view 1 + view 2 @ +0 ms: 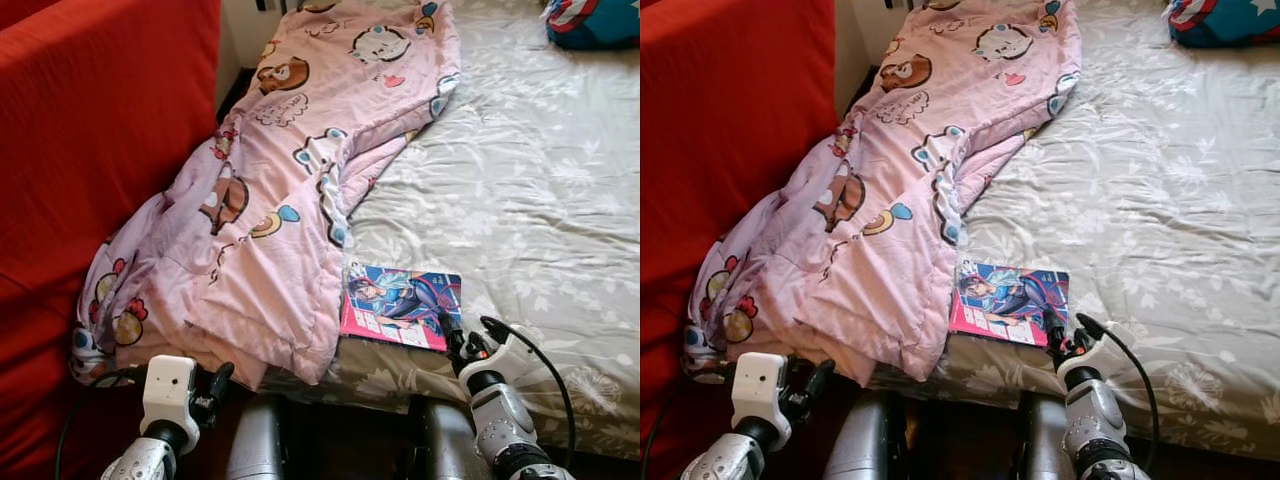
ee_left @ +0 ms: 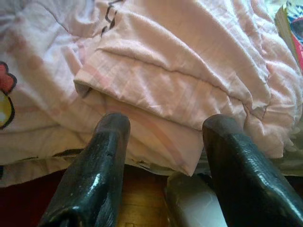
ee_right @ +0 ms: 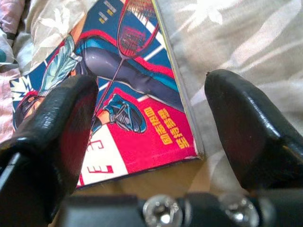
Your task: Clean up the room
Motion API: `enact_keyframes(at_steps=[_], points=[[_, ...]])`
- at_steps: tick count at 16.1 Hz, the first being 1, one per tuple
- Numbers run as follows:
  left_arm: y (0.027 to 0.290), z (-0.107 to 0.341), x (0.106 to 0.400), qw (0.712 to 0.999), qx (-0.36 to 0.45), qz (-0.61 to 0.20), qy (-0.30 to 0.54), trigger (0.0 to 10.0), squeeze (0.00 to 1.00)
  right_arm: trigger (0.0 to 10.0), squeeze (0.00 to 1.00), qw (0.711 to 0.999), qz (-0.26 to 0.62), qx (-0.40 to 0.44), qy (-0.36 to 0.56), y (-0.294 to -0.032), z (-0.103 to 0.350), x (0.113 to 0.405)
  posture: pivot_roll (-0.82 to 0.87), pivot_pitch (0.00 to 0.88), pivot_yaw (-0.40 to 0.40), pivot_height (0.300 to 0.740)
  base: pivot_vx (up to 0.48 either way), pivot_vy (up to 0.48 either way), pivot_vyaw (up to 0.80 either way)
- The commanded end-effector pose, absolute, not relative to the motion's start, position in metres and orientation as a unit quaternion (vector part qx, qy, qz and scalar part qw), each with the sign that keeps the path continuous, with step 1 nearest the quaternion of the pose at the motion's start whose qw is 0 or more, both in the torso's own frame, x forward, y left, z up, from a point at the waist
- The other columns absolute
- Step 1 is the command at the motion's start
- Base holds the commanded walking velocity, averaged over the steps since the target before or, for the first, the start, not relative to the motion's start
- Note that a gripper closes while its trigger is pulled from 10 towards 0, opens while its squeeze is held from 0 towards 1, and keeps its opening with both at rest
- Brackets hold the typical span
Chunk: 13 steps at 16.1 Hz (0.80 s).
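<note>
A colourful comic book lies flat on the grey flowered bed sheet, near the bed's front edge. My right gripper hovers at the book's near right corner, fingers open, one finger over the cover and the other over bare sheet. A pink cartoon-print blanket is crumpled along the bed's left side, its edge right beside the book's left side. My left gripper is low at the blanket's folded front edge, open and holding nothing.
A red sofa stands close on the left of the bed. A blue, red and white cushion rests at the bed's far right corner. Wooden floor lies below the bed's front edge.
</note>
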State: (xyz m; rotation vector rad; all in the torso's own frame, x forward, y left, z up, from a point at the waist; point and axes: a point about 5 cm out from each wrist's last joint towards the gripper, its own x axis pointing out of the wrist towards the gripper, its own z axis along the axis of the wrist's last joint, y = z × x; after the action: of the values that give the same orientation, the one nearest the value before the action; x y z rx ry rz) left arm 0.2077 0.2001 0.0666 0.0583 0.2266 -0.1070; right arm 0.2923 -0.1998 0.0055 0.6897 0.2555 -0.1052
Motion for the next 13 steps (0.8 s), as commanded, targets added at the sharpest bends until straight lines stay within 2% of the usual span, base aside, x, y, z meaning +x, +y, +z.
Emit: enact_keyframes(at_steps=[1, 7, 11, 13], points=[[0.202, 0.063, 0.202, 0.989, 0.033, -0.055, 0.130, 10.0, 0.00, 10.0, 0.00, 0.923, -0.045, 0.356, 0.143, -0.194, -0.004, 0.284, 0.21, 0.226, 0.105, 0.587, 0.000, 0.000, 0.00], [0.204, 0.066, 0.200, 0.989, 0.040, -0.057, 0.131, 10.0, 0.00, 10.0, 0.00, 0.908, -0.009, 0.392, 0.145, -0.183, -0.006, 0.283, 0.23, 0.229, 0.105, 0.587, 0.000, 0.000, 0.00], [0.203, 0.067, 0.197, 0.988, 0.044, -0.061, 0.132, 10.0, 0.00, 10.0, 0.00, 0.895, -0.043, 0.415, 0.158, -0.188, -0.014, 0.275, 0.23, 0.236, 0.107, 0.587, 0.000, 0.000, 0.00], [0.201, 0.069, 0.193, 0.988, 0.047, -0.065, 0.132, 10.0, 0.00, 10.0, 0.00, 0.867, -0.058, 0.467, 0.166, -0.187, -0.024, 0.265, 0.24, 0.246, 0.105, 0.587, 0.000, 0.000, 0.00]])
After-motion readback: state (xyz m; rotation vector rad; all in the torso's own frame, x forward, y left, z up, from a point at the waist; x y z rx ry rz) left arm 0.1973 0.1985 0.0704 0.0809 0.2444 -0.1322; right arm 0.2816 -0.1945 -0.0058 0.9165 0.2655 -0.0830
